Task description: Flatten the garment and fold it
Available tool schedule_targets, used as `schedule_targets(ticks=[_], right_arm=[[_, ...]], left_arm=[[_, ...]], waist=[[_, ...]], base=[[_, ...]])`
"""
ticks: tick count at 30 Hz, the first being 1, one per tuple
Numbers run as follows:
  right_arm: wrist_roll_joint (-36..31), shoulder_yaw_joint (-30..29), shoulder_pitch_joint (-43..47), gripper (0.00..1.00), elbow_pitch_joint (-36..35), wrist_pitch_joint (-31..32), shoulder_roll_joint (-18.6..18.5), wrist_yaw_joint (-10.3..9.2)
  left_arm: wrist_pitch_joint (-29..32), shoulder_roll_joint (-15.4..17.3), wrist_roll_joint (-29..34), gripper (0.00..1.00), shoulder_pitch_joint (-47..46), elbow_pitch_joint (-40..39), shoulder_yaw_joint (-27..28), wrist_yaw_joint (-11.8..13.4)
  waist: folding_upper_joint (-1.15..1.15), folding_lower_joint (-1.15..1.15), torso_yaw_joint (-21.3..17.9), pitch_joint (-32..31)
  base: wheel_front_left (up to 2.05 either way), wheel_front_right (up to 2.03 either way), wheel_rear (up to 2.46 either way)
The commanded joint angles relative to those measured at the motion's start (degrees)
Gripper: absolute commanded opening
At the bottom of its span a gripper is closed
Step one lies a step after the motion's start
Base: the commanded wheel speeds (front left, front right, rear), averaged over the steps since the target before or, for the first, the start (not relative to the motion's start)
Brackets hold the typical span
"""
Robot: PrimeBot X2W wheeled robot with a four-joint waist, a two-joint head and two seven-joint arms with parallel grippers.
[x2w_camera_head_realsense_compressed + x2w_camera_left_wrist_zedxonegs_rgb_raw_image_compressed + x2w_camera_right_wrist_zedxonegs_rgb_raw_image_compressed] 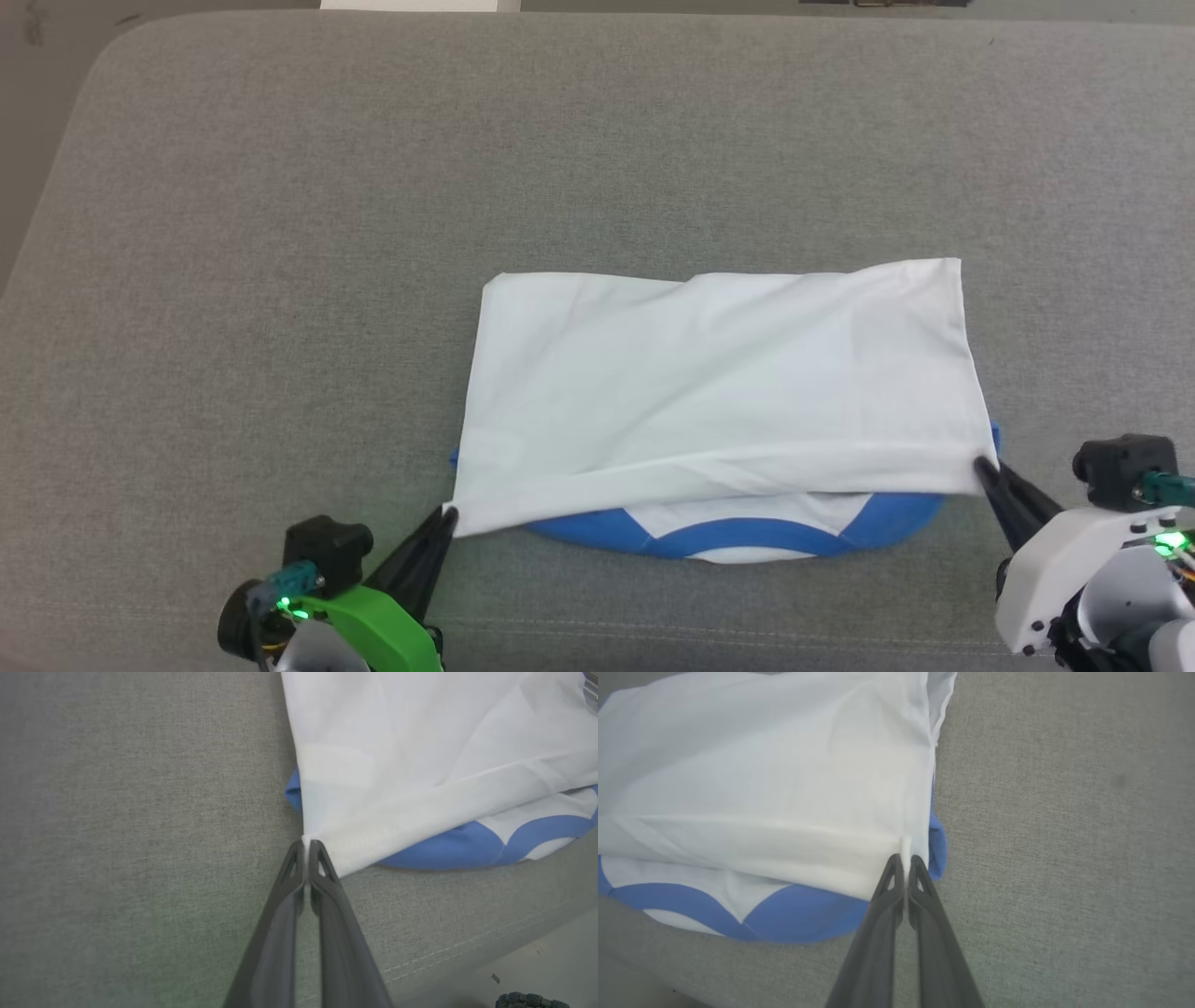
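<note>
Head view, from the left: the left gripper [448,516] sits at the lower left, its dark fingers pressed together on the near left corner of the garment [719,373]. The white T-shirt lies as a rough rectangle on the grey fabric cushion [280,233], a little right of centre and close to the cushion's near edge. Its top white layer is creased and covers nearly everything beneath. The blue neckband [747,534] and blue shoulder fabric peek out from under the near hem, and a sliver of blue shows at each side. At the lower right, the right gripper [983,467] pinches the near right corner. Each wrist view shows that arm's fingertips closed on a thin tuck of white hem.
</note>
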Motion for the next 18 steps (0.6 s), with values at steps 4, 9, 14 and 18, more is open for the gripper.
schedule_targets(ticks=[4,9,14,18], right_arm=[[-0.48,0.16,0.64,0.00,3.24,0.48,1.69,-0.10],[-0.13,0.12,0.19,1.00,5.82,1.53,3.51,-0.10],[-0.26,-2.50,0.89,1.00,4.33,0.92,5.06,-0.10],[0.13,-5.18,1.74,1.00,0.55,-1.49,7.30,-0.10]], left_arm=[[-0.78,-1.57,0.41,0.00,-1.23,3.34,-0.90,-0.76],[-1.34,-3.15,-0.35,1.00,-2.47,6.26,-0.92,-0.67],[-5.71,-4.50,-1.27,1.00,-2.18,6.43,1.97,1.99],[-9.39,-5.66,-0.78,1.00,-1.74,4.36,6.41,5.45]], waist=[[0.00,0.01,-0.08,0.25],[0.00,0.01,-0.34,-0.03],[0.00,0.01,-0.29,-1.51],[0.00,0.01,0.03,-3.09]], base=[[0.00,0.00,0.00],[0.00,0.00,0.00],[0.00,0.00,0.00],[0.00,0.00,0.00]])
